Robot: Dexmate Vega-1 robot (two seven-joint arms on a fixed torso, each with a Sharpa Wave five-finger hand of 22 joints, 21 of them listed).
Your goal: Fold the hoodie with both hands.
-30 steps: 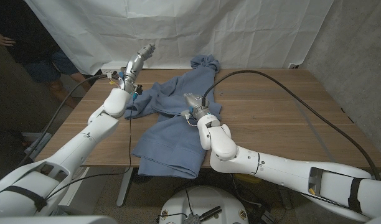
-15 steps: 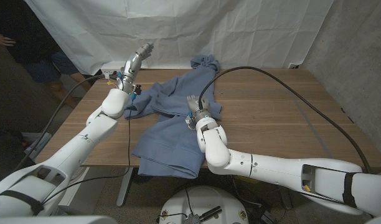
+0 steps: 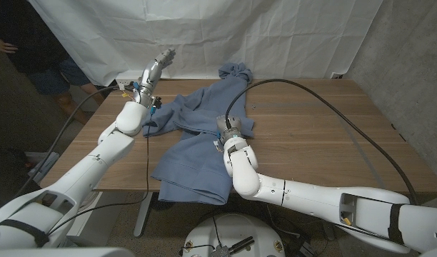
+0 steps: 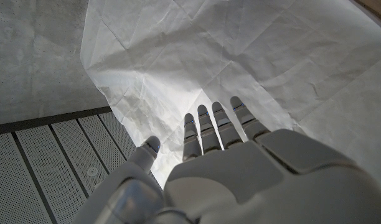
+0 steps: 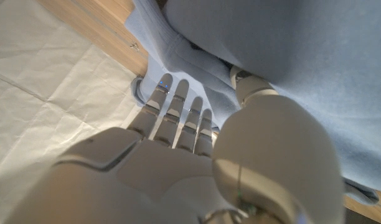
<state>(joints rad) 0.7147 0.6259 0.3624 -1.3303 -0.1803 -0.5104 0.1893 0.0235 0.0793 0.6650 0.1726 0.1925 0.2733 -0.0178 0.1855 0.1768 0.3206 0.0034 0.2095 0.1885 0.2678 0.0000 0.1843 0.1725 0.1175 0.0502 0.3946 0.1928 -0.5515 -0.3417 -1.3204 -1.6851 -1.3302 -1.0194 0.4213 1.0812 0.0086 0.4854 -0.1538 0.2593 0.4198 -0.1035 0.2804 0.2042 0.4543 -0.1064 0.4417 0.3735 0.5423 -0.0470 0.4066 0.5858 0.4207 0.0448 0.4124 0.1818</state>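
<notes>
Here the blue hoodie (image 3: 201, 143) lies spread across the wooden bench (image 3: 325, 135), its hem hanging over the near edge and its bunched hood end at the far edge, by the white backdrop sheet (image 3: 225, 36). One sleeve reaches out toward the robot's left.

Nearest, the right arm comes in from the bottom corner and bends up to the middle of the garment. The right hand (image 3: 222, 123) sits over the hoodie's middle; in the right wrist view that hand (image 5: 178, 124) has its fingers (image 5: 167, 102) straight and side by side, stretched along the blue cloth with nothing clasped. They seem to lie on the fabric, though contact is hard to judge from this angle. A black cable (image 3: 333, 100) loops over the bench beside this arm.

Farther back, the left arm reaches past the sleeve end. The left hand (image 3: 156, 69) is raised above the bench's far left corner, pointing at the sheet. The left wrist view shows it (image 4: 221, 162) empty, fingers (image 4: 209, 127) extended and thumb apart.
</notes>
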